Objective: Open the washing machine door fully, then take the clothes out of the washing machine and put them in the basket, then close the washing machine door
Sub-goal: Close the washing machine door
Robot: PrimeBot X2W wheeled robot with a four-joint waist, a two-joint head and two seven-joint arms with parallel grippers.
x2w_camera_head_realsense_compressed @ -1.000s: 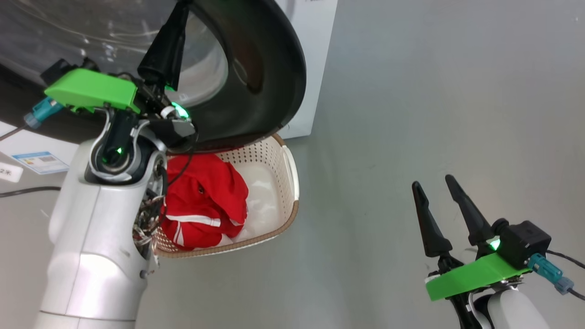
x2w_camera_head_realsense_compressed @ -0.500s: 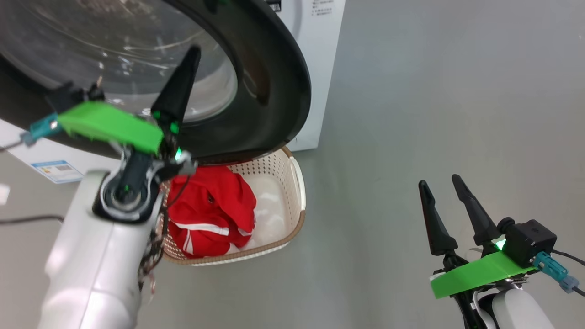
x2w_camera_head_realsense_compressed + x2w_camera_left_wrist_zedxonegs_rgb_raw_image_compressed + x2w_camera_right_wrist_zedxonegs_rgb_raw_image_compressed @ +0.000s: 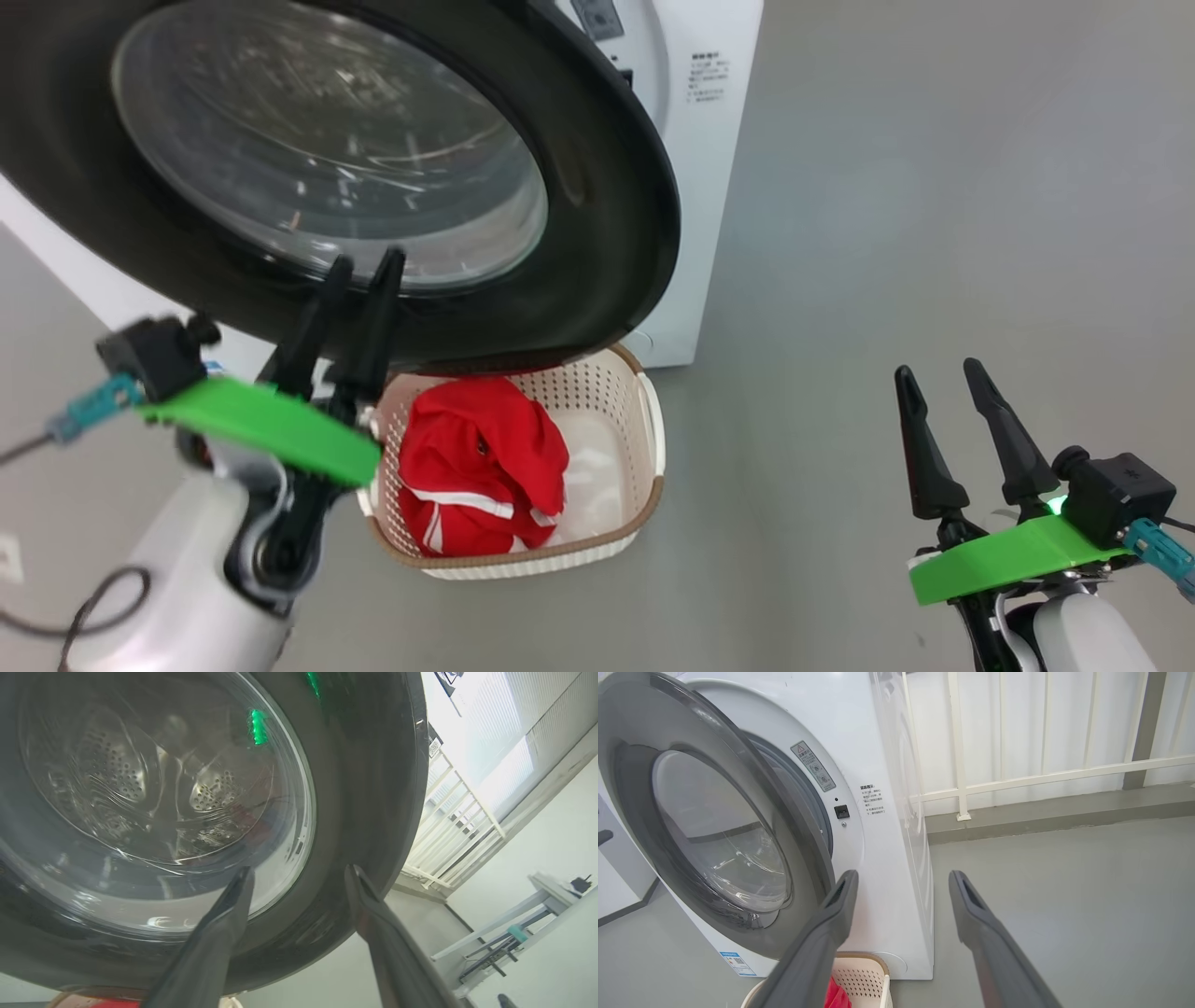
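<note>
Red clothes (image 3: 481,467) are in the basket (image 3: 644,490), just below the ajar washing machine door (image 3: 621,187), so my left gripper (image 3: 364,261) has fingers spread and empty by the black rim, ready to push it shut I reckon; right gripper (image 3: 938,371) fingers apart too, idle, well aside.

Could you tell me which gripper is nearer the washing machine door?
The left gripper, pointing at the washing machine door close up; the right gripper stands apart over the floor.

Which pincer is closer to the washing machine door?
Left. The left pincer points closely at the lower rim of the washing machine door; the right pincer stands well off to its right.
</note>
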